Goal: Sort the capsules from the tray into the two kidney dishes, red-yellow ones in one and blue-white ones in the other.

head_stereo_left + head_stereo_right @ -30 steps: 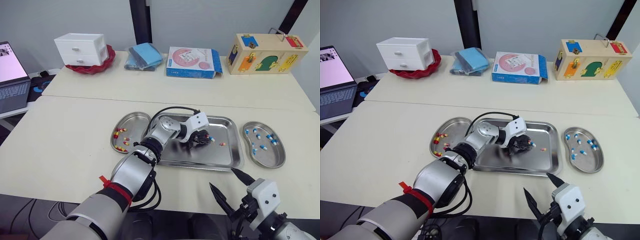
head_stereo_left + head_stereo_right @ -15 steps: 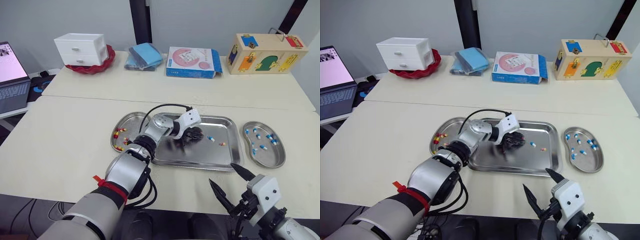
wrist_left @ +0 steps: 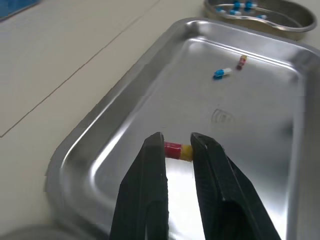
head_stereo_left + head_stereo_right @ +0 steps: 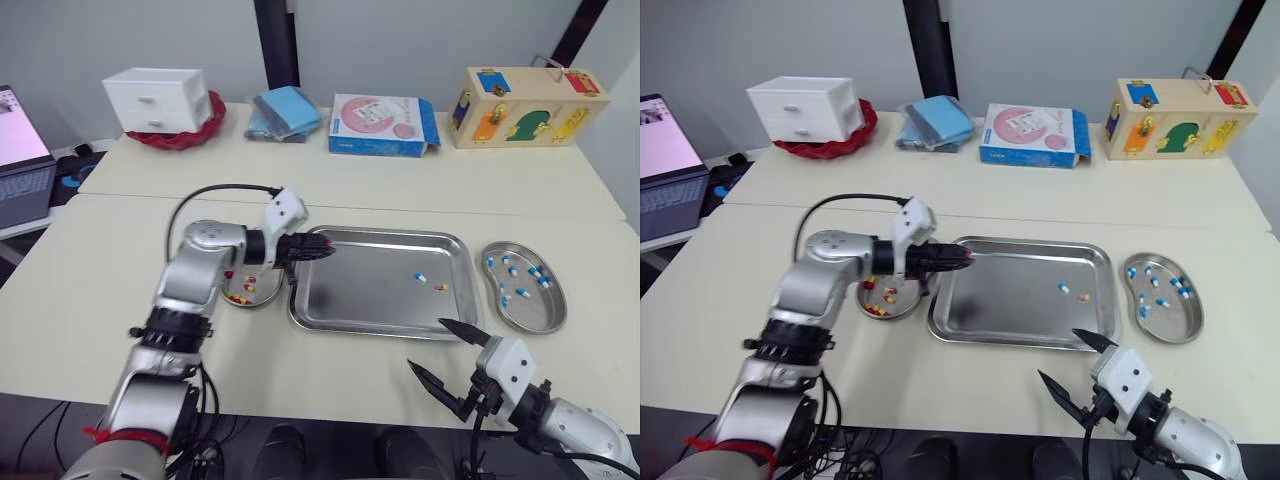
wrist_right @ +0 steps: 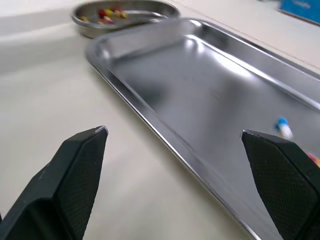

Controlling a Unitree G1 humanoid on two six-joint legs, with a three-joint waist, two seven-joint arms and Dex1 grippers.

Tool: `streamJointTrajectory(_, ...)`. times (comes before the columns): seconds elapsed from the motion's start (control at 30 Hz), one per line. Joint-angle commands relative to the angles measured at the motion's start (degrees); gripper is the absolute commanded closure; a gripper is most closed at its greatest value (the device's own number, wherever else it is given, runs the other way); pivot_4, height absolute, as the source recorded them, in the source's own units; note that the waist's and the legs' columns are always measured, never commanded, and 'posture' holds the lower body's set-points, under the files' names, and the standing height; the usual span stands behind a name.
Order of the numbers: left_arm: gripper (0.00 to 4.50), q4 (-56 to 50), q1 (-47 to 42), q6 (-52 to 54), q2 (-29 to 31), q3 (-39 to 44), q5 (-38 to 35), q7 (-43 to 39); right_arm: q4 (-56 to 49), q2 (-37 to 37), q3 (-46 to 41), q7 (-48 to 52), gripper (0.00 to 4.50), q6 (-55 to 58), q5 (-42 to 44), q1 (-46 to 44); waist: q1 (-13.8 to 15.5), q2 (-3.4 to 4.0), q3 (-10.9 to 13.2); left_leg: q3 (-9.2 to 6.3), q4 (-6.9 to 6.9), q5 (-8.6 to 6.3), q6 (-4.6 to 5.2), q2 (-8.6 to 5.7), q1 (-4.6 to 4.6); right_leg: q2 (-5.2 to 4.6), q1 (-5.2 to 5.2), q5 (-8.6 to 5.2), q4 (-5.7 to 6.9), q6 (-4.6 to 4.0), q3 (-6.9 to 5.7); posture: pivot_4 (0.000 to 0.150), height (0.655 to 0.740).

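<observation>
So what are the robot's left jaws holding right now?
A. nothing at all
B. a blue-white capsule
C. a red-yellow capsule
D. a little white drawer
C: the left wrist view shows the left jaws closed on a red-yellow capsule, held over the tray.

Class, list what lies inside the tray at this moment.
A blue-white capsule and a loose red-yellow capsule lie on the tray floor. The left gripper hangs over its left end with a gripped capsule; the floor beneath it is hidden.
</observation>
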Motion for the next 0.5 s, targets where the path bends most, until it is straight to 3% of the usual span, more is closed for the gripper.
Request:
streamJointTrajectory(0.03,4.09,-9.9,4.0,7.0,3.9,4.9,-3.2,3.9,1.7,0.3,1.9,2.5,0.00,-1.5,1.8,-3.8,0.5,0.00,0.0,0.00,0.02,0.00,0.00,0.01,0.03,0.01,0.02,0.00,0.00,0.00,-0.01,0.150,0.7312)
streamJointTrajectory(0.2,4.09,-13.7,9.4,9.3,7.3,8.5,-4.8,8.6,4.3,1.1,4.6,4.0,0.00,-1.8,2.0,-8.8,0.8,-0.03,0.0,-0.08,0.03,0.00,0.00,-0.02,0.03,0.00,0.05,0.00,0.01,0.00,-0.08,0.150,0.7312)
streamJointTrajectory(0.5,4.09,-10.5,11.9,4.0,7.8,9.0,-5.3,14.6,6.6,1.8,6.2,4.3,0.00,-1.7,2.1,-12.4,0.6,-0.03,0.0,-0.07,0.03,0.00,0.00,-0.01,0.03,0.00,0.02,0.00,0.02,0.00,-0.07,0.150,0.7312)
